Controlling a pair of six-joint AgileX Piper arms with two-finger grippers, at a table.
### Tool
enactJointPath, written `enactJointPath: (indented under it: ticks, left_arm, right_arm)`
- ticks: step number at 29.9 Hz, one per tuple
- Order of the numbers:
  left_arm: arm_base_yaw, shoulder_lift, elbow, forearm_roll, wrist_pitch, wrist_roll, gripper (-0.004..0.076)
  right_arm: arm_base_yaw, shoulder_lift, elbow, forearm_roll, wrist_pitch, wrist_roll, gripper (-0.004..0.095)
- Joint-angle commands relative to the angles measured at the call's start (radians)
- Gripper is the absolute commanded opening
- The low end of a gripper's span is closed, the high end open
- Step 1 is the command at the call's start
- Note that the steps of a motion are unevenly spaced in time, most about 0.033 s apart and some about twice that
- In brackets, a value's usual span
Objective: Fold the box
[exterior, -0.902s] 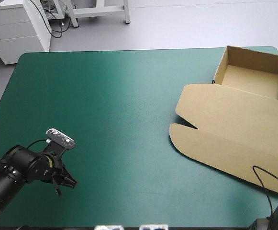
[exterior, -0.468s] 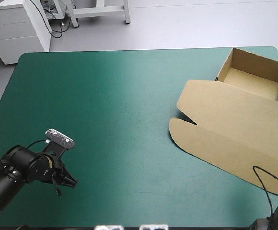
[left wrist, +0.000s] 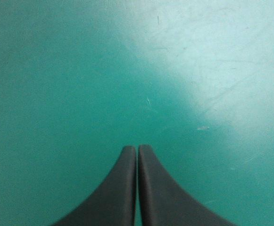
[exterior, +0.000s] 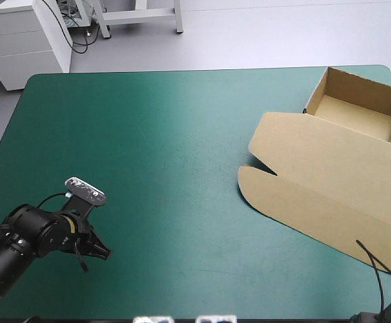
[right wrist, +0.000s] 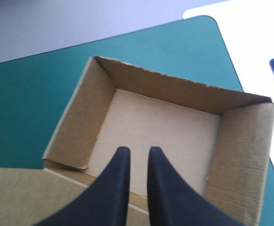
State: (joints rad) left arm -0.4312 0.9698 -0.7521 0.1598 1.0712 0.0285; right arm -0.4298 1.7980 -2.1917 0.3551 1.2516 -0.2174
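Note:
The brown box (exterior: pixel 330 168) lies at the table's right side as an open tray with walls raised (exterior: pixel 357 114) and its lid flat (exterior: pixel 309 182) toward the near side. In the right wrist view my right gripper (right wrist: pixel 138 151) hovers above the tray's floor (right wrist: pixel 165 122). Its black fingers stand a narrow gap apart with nothing between them. My left gripper (exterior: pixel 101 252) rests low over the teal-green cover near the table's front left, far from the box. It is shut and holds nothing (left wrist: pixel 137 148).
The tray's far wall (right wrist: pixel 184 87) sits close to the table's rounded far right corner (right wrist: pixel 207 21), and the lid reaches the right edge. A wide stretch of teal-green cover (exterior: pixel 168 148) separates the left gripper from the box.
The right gripper, earlier at the tray's right wall, has drawn up and away from it and narrowed its fingers. The box slid slightly to the right earlier but has stayed still since. The left arm barely shifted.

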Motion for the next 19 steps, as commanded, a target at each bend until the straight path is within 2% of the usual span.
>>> enactJointPath:
  ticks: [1,12,16,19]
  left_arm:
    - [-0.002,-0.012,-0.024,0.002,-0.050,-0.013,-0.0008]
    - [-0.002,-0.059,-0.024,0.001,-0.083,-0.013,-0.0008]
    - [-0.002,-0.145,-0.024,-0.008,-0.120,-0.013,-0.0008]
    - [-0.002,-0.212,-0.024,-0.022,-0.107,-0.016,-0.0008]
  right_arm:
    - [0.078,-0.124,0.021,0.047,-0.004,-0.056,-0.0014]
    - [0.453,-0.413,0.389,0.041,-0.006,-0.190,-0.0013]
    - [0.550,-0.559,0.589,0.041,-0.068,-0.199,-0.0013]
    - [0.587,-0.677,0.744,0.043,-0.121,-0.199,-0.0013]
